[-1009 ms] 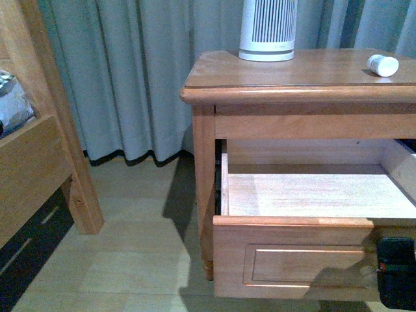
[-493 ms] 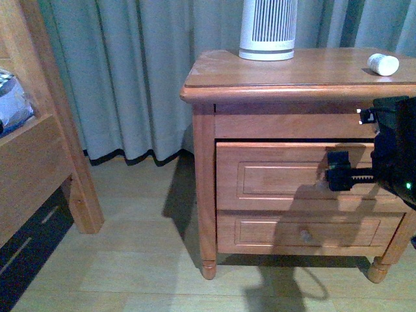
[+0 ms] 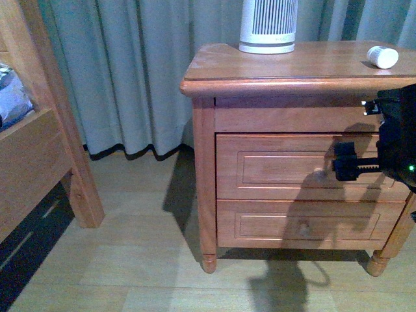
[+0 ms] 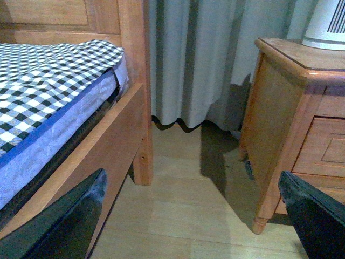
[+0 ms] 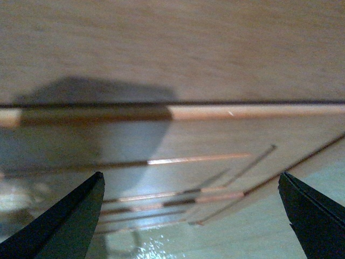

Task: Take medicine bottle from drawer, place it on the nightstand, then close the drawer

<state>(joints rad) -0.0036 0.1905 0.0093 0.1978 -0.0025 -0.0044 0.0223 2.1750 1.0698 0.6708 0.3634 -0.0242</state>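
The nightstand (image 3: 286,71) fills the right half of the front view, and its top surface carries two things: a big white slatted device (image 3: 268,26) at the far middle, and the medicine bottle (image 3: 382,57) near the right end. The bottle lies on its side, with its long axis running about left to right along the top, and it is well apart from the device. So the bottle is already out and resting on the nightstand.

Below the top, the drawer (image 3: 305,166) looks fully shut: its front sits in line with the lower drawer (image 3: 309,225) and I see no dark gap around it. From this I judge that the task is nearly or fully done.

The right claw (image 3: 344,166) is directly in front of the drawer panel, at the right part of it, close to where the knob should be. The knob itself I cannot make out behind the claw and its shadow. In the right wrist view both claw tips (image 5: 64,224) stand wide apart with only wood panel between them, so this claw is open and grips nothing. Whether it touches the panel I cannot tell.

The left claw (image 4: 194,221) is also open and empty, and it is held back out of the front view, facing the gap between the bed frame (image 4: 102,140) and the nightstand's left side. The right arm is the nearer one; a coming move would likely be only to draw it straight back, away from the drawer front.
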